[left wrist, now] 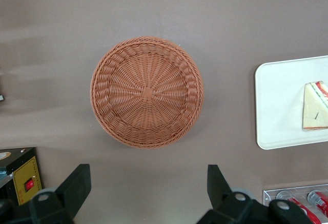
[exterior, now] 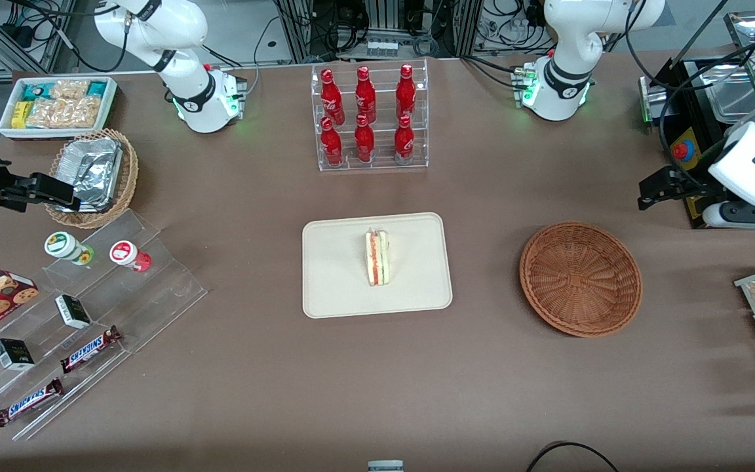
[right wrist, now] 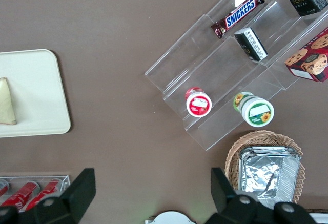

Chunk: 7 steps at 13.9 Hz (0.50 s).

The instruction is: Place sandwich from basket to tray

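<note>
The sandwich is seen lying on the tray; the basket is empty. The gripper is held up beside the basket, fingers spread apart, holding nothing. The sandwich is judged soft and light, best gripped gently across its bread faces.

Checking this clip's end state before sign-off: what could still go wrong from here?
Little remains. The sandwich stands on its edge on the tray, so a bump could tip it flat. The gripper, open and holding nothing, sits up beside the basket, toward the working arm's end of the table; a low sweep could nudge that basket.
</note>
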Each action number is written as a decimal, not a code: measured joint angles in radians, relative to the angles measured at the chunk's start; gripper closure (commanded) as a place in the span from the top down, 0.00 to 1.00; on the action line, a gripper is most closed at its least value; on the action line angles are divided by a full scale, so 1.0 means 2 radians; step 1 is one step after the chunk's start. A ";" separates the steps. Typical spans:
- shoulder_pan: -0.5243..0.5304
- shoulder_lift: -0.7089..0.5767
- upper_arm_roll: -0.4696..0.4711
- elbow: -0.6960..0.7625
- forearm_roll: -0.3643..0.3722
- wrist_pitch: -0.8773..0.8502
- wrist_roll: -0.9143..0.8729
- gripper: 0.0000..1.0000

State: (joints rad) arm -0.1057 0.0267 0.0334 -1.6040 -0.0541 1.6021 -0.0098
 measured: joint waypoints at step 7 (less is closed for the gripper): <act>0.025 -0.016 -0.031 -0.008 0.027 -0.021 0.000 1.00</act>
State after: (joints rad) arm -0.0557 -0.0058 -0.0278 -1.6207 -0.0003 1.5609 -0.0095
